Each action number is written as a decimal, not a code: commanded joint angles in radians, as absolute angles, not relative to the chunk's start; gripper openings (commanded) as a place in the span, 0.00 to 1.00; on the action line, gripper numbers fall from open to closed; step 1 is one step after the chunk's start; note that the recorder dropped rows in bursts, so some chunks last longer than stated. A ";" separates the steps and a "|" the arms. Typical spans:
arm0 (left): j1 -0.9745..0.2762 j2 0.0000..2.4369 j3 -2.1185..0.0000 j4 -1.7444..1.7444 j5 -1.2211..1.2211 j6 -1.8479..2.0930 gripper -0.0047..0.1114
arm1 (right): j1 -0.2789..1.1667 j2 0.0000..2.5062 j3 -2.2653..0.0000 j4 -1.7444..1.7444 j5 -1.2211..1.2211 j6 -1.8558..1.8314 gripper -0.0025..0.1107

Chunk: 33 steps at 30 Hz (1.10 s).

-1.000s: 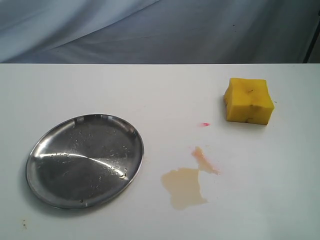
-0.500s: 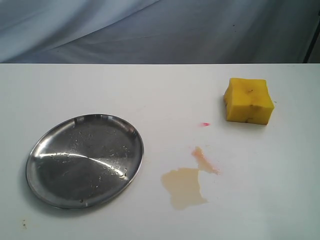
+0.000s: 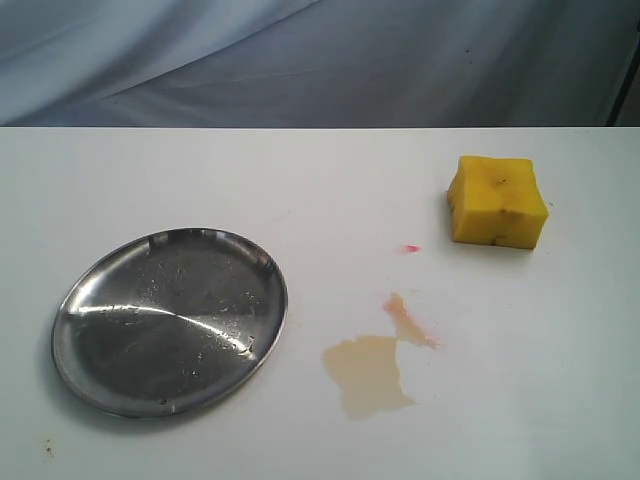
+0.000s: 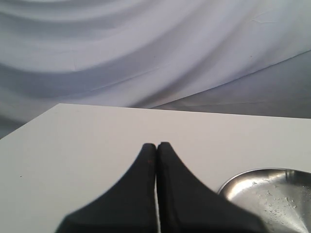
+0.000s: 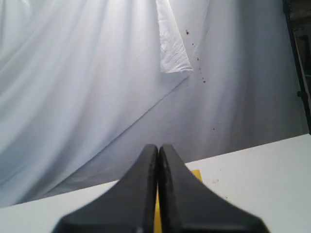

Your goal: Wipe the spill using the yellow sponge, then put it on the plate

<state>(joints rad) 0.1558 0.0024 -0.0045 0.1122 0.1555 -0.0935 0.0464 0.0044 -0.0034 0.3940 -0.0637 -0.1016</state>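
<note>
Spill (image 3: pixel 372 370) is stretching diagonally, streak end lying nearer the yellow sponge (image 3: pixel 498 200); left pincer (image 4: pixel 156 145) and right pincer (image 5: pixel 158 147) are pressing together, the right hiding most of it.

A plain white table (image 3: pixel 200 170) fills the lower part of the exterior view, its far edge running straight across. Behind it hangs a pale grey-blue cloth backdrop (image 3: pixel 300 60), draped in soft, broad folds and evenly lit. In the right wrist view the cloth carries a few small dark specks (image 5: pixel 187 32), and a dark frame (image 5: pixel 299 73) stands at its edge.
</note>
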 commanded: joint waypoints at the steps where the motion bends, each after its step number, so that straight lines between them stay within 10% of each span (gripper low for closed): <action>1: 0.159 0.000 0.000 0.115 0.154 -0.096 0.04 | 0.050 0.000 -0.050 0.403 -0.101 -0.096 0.02; 33: 0.159 0.000 0.000 0.115 0.154 -0.096 0.04 | 0.210 0.862 -1.056 0.201 0.592 -0.228 0.02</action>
